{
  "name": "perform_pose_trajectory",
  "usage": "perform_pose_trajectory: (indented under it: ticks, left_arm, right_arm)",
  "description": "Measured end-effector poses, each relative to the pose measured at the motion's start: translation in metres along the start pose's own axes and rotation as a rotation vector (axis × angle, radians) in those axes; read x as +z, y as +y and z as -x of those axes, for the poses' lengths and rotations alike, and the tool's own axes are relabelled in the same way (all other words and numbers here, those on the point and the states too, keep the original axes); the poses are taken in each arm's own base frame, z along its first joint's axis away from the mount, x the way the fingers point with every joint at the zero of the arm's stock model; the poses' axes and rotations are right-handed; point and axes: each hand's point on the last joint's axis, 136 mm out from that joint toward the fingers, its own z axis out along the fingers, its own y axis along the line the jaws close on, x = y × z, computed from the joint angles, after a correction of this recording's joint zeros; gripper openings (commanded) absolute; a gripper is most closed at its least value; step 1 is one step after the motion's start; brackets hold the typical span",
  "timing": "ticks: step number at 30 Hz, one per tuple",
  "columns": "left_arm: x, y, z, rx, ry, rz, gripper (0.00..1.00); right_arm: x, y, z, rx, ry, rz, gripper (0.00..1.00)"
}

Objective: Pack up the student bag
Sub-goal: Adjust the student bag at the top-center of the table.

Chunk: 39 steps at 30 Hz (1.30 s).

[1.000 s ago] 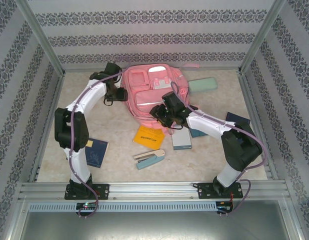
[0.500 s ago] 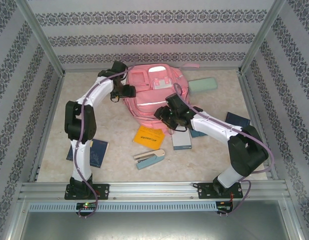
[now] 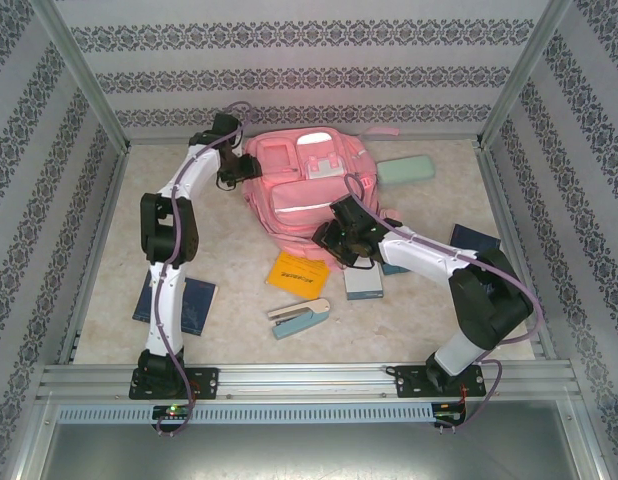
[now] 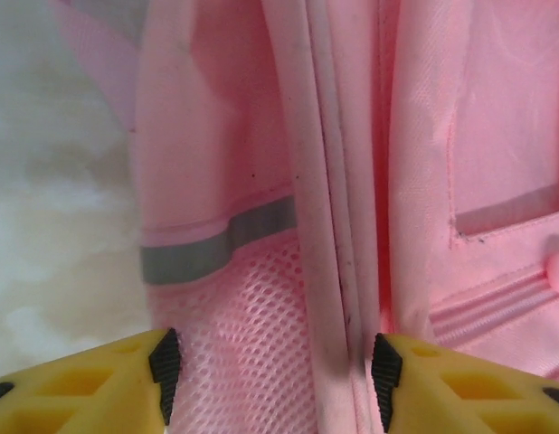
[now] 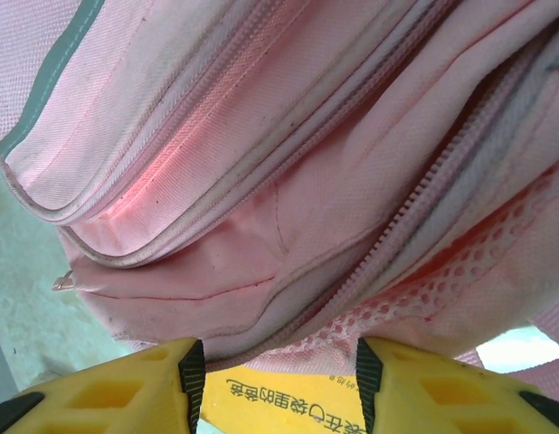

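The student bag (image 3: 307, 185), a big pink backpack, lies flat at the back middle of the table. My left gripper (image 3: 236, 170) is at its upper left side. In the left wrist view the left gripper (image 4: 275, 353) stands open, its pads (image 4: 165, 369) either side of the pink mesh side pocket (image 4: 248, 334) and a zipper seam. My right gripper (image 3: 331, 240) is at the bag's near edge. In the right wrist view the right gripper (image 5: 278, 357) is open, with the bag's lower hem (image 5: 261, 298) at its fingertips and a yellow booklet (image 5: 279, 402) beneath.
A yellow booklet (image 3: 299, 272) and a stapler (image 3: 299, 317) lie in front of the bag. A pale box (image 3: 364, 280) sits under the right arm, with a mint pencil case (image 3: 406, 170) further back. Blue books lie at left (image 3: 179, 305) and right (image 3: 476, 240).
The left gripper swung in over the bag's left side, then drew back to its upper left edge. The right gripper shifted slightly nearer along the bag's lower edge.
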Motion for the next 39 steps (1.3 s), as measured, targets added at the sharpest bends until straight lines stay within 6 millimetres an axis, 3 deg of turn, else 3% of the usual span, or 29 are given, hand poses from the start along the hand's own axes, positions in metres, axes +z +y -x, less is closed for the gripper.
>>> perform_pose_trajectory:
  ticks: [2,8,11,16,22,28,30,32,34,36,39]
  left_arm:
    - [0.002,-0.003,0.000,-0.012,0.004,-0.019,0.00]
    - [0.000,0.003,-0.005,-0.051,-0.020,-0.023,0.00]
    - [-0.014,0.019,-0.019,-0.096,-0.027,-0.001,0.00]
    - [-0.055,0.075,-0.055,-0.206,-0.042,0.106,0.00]
    - [-0.104,0.137,-0.101,-0.349,-0.091,0.242,0.00]
    - [-0.123,0.148,-0.143,-0.470,-0.132,0.276,0.00]
    - [-0.125,0.149,-0.152,-0.510,-0.141,0.271,0.00]
    - [-0.129,0.149,-0.158,-0.546,-0.154,0.266,0.00]
    - [-0.133,0.148,-0.157,-0.567,-0.171,0.260,0.00]
    - [-0.135,0.147,-0.155,-0.578,-0.183,0.253,0.00]
    - [-0.136,0.147,-0.155,-0.592,-0.189,0.250,0.00]
  right_arm:
    - [0.000,-0.001,0.001,-0.001,-0.003,-0.003,0.36]
    - [0.000,-0.003,0.002,-0.016,-0.012,-0.015,0.00]
    - [-0.001,-0.001,0.004,-0.030,-0.018,-0.016,0.00]
    - [-0.003,0.013,0.012,-0.064,-0.031,-0.002,0.00]
    - [0.007,0.041,0.042,-0.103,-0.060,0.020,0.00]
    - [0.026,0.071,0.068,-0.158,-0.072,0.038,0.00]
    - [0.029,0.075,0.071,-0.171,-0.070,0.044,0.07]
    - [0.029,0.075,0.069,-0.177,-0.055,0.047,0.24]
    - [0.030,0.074,0.065,-0.191,-0.040,0.044,0.27]
    - [0.032,0.070,0.057,-0.201,-0.021,0.039,0.31]
    - [0.035,0.054,0.033,-0.219,0.029,0.012,0.46]
